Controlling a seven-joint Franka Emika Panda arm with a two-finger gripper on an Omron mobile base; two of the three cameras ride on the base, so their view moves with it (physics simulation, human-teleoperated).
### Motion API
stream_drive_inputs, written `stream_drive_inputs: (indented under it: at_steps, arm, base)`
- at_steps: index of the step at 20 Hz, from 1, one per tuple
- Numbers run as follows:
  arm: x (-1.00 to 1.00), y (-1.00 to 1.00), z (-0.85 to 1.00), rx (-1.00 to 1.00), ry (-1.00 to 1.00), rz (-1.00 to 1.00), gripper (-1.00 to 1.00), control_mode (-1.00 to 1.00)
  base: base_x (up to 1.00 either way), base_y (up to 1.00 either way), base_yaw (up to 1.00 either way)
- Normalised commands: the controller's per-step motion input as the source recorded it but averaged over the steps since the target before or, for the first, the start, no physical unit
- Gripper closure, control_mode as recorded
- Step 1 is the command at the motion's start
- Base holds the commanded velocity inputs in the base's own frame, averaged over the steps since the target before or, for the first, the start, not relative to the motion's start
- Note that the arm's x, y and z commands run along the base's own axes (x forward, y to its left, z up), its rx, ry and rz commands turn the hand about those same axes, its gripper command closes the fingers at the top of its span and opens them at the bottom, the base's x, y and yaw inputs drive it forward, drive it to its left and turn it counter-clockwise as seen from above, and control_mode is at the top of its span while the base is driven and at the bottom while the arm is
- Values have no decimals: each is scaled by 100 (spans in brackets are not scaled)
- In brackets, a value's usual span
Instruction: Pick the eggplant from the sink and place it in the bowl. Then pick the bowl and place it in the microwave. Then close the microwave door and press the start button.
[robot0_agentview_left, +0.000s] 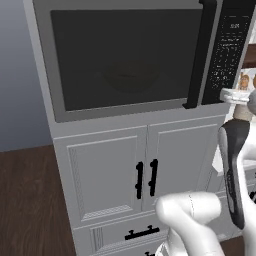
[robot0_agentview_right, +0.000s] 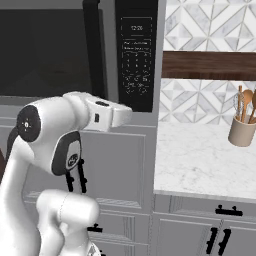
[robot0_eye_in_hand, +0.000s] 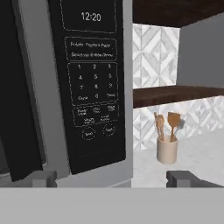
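Note:
The microwave (robot0_agentview_left: 45, 75) is built in above grey cabinets. The microwave door (robot0_agentview_left: 125, 55) stands shut, its black bar handle (robot0_agentview_left: 200, 55) beside the black control panel (robot0_eye_in_hand: 92, 87). Through the dark window a faint round shape, the bowl (robot0_agentview_left: 125, 80), shows inside. The eggplant is hidden and the sink is out of view. My gripper (robot0_eye_in_hand: 113, 177) is open, its fingertips (robot0_eye_in_hand: 43, 177) set wide apart. It hovers just in front of the panel's lower right corner, below two round buttons (robot0_eye_in_hand: 98, 131). In the base views the hand (robot0_agentview_right: 107, 112) reaches toward the panel (robot0_agentview_right: 136, 55) without touching it.
To the right lies a marble counter (robot0_agentview_right: 200, 160) with a beige crock of wooden utensils (robot0_agentview_right: 242, 132), and a dark wooden shelf (robot0_agentview_right: 210, 65) hangs over it on the tiled wall. Grey cabinet doors with black handles (robot0_agentview_left: 145, 177) sit below the microwave.

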Motion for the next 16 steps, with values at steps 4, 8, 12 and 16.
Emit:
stream_drive_inputs:
  at_steps: [4,8,12,16]
  arm:
    - [0,-51,-21,92,20,17,-100,-100]
    - [-13,-47,-41,86,1,9,-100,-100]
    - [22,-34,-15,92,15,0,-100,-100]
    - [80,-3,-4,68,34,0,-100,-100]
  base:
    - [0,0,0]
    - [0,0,0]
    - [0,0,0]
    - [0,0,0]
